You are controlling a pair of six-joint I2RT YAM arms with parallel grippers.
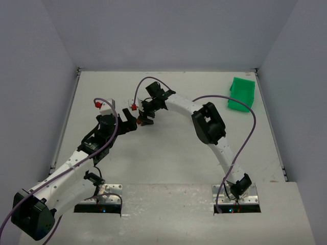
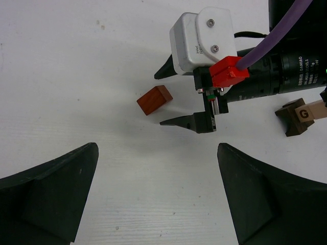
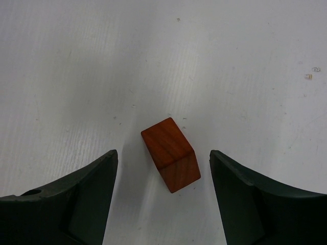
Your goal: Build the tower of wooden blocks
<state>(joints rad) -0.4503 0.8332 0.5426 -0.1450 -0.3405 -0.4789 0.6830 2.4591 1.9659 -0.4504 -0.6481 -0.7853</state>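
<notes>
Looking through your right wrist camera, you have the small reddish-brown wooden block point(image 3: 171, 153) lying flat on the white table point(image 3: 76, 61), between the two black fingers of the right gripper point(image 3: 162, 152). The jaws stand wide apart and neither finger touches the block; bare table shows on both sides of it, with the narrower strip toward the finger on the picture's right. The block is turned at an angle to the fingers.

Your left gripper point(image 2: 157, 145) is spread wide too and holds nothing. Its wrist camera shows the same block just ahead of its own fingertips, framed by the right gripper's two pointed tips. At the right edge of that view a dark brown wooden block point(image 2: 291, 125) sits on the table with a light tan block point(image 2: 317, 108), marked G, touching it; you cannot tell whether the tan one lies on top or leans against it.

From above, both grippers meet left of the table's middle, and the green plastic bin point(image 1: 241, 94) stands well apart near the far right corner.
</notes>
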